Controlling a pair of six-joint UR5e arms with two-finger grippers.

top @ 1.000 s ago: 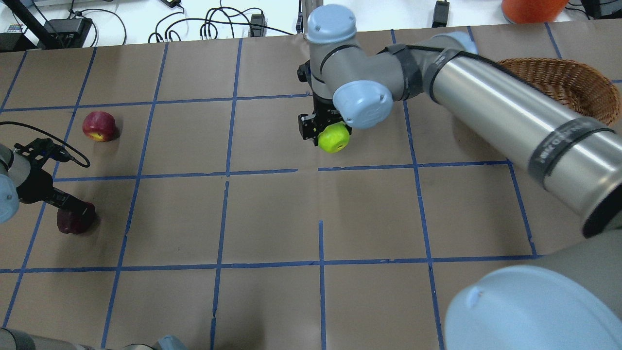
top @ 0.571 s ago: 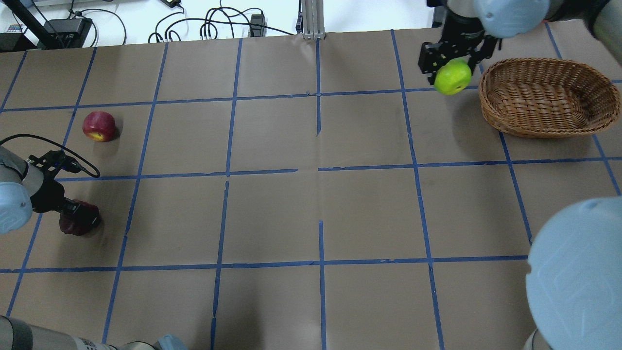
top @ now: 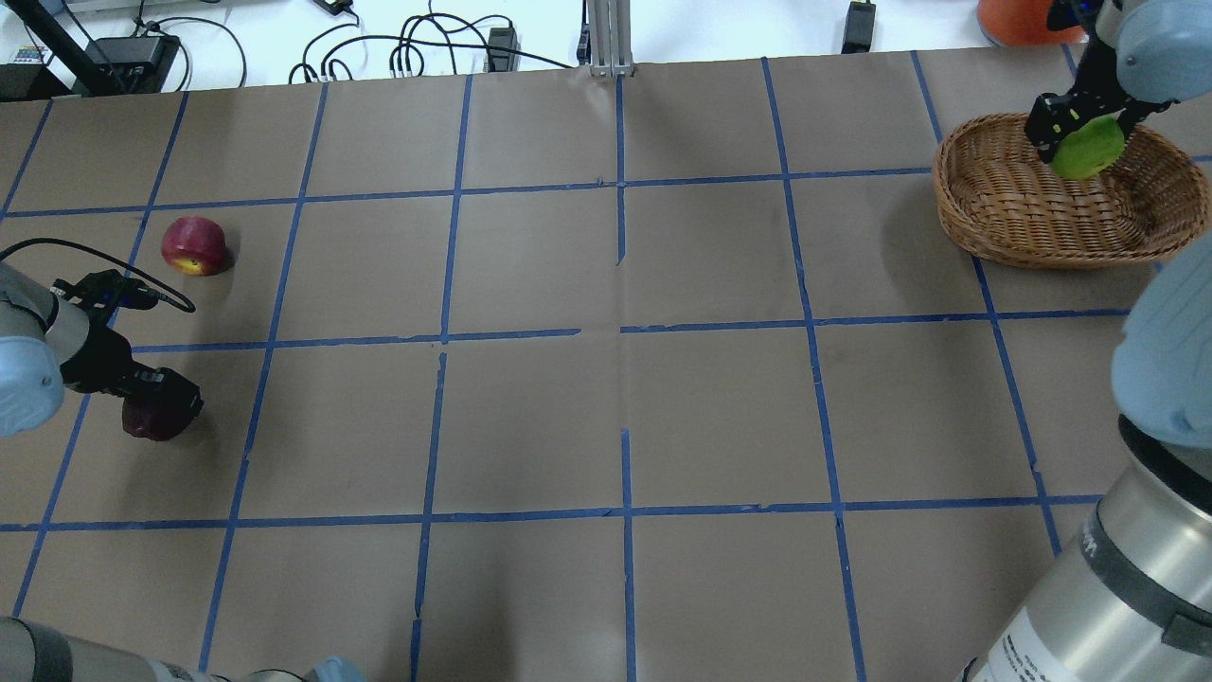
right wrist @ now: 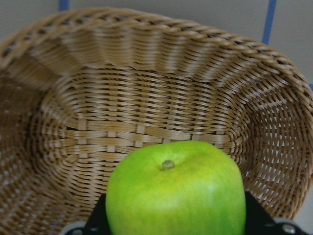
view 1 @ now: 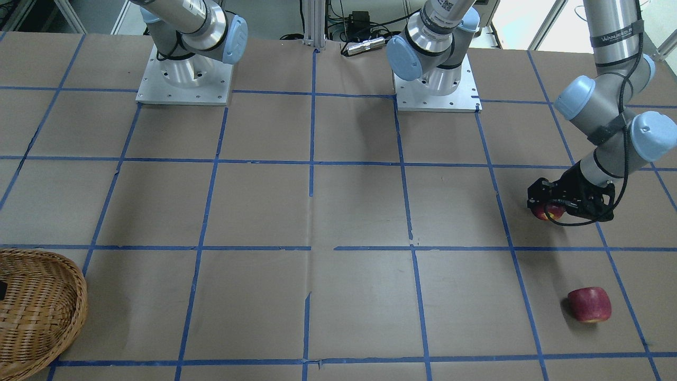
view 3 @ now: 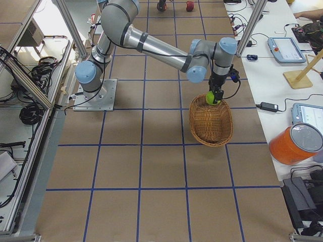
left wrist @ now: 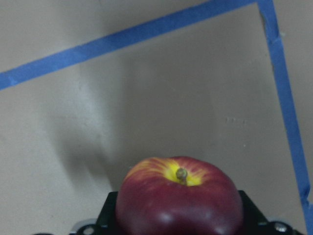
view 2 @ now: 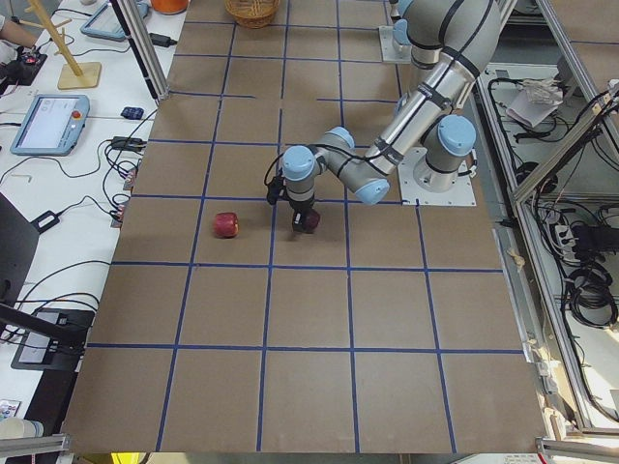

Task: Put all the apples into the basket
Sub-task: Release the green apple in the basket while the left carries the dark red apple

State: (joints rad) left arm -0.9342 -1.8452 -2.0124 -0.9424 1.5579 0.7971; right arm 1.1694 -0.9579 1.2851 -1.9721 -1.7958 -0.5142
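My right gripper (top: pixel 1079 142) is shut on the yellow-green apple (top: pixel 1086 148) and holds it over the wicker basket (top: pixel 1004 213) at the far right; the right wrist view shows the apple (right wrist: pixel 176 191) above the basket's floor (right wrist: pixel 122 127). My left gripper (top: pixel 156 407) is closing on the dark maroon apple (top: pixel 151 419) with a yellowish patch (left wrist: pixel 178 174), just above the table at the left. The red apple (top: pixel 193 245) lies on the table beyond it, also seen in the front-facing view (view 1: pixel 589 304).
Brown paper with a blue tape grid covers the table (top: pixel 615 379). Cables and adapters (top: pixel 407 47) lie past the far edge. An orange container (top: pixel 1027 19) stands behind the basket. The two arm bases (view 1: pixel 182 79) sit at the robot's side.
My right gripper has carried the yellow-green apple from the table's middle rightward to above the basket. My left gripper has begun to close on the maroon apple and shifted it slightly.
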